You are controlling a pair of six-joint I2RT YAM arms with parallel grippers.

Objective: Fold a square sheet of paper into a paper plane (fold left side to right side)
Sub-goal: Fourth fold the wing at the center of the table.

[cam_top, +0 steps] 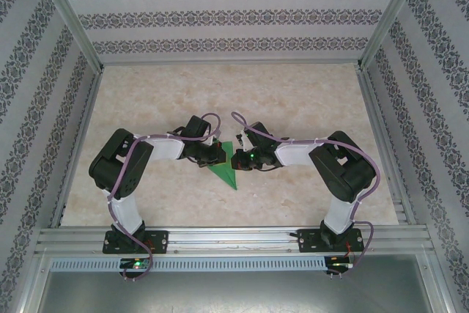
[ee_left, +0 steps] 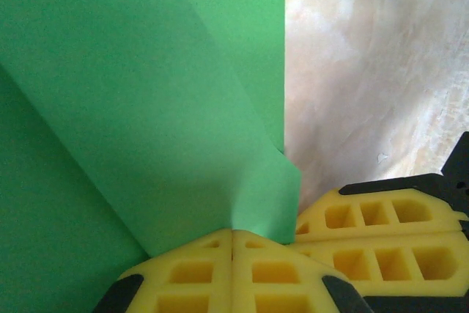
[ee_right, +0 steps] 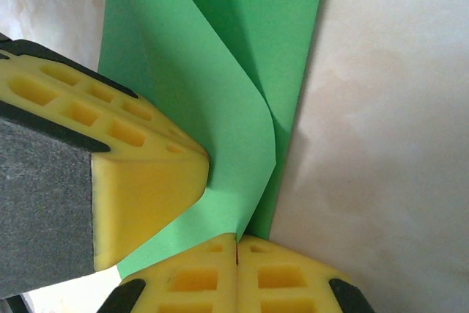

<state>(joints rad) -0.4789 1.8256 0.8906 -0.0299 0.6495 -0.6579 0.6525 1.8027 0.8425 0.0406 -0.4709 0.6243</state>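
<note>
I see the left gripper (ee_left: 232, 238) and right gripper (ee_right: 237, 241) both clenched, tips touching the paper's (ee_left: 132, 108) lifted flap. From each, the paper spreads toward 12 o'clock.

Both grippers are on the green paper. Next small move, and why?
The left gripper and right gripper both look shut on the raised flap of the bright-green folded paper sheet; it curls up, uncreased. I'd likely open the right gripper and move it off rightward, as the left can keep holding the flap.
</note>
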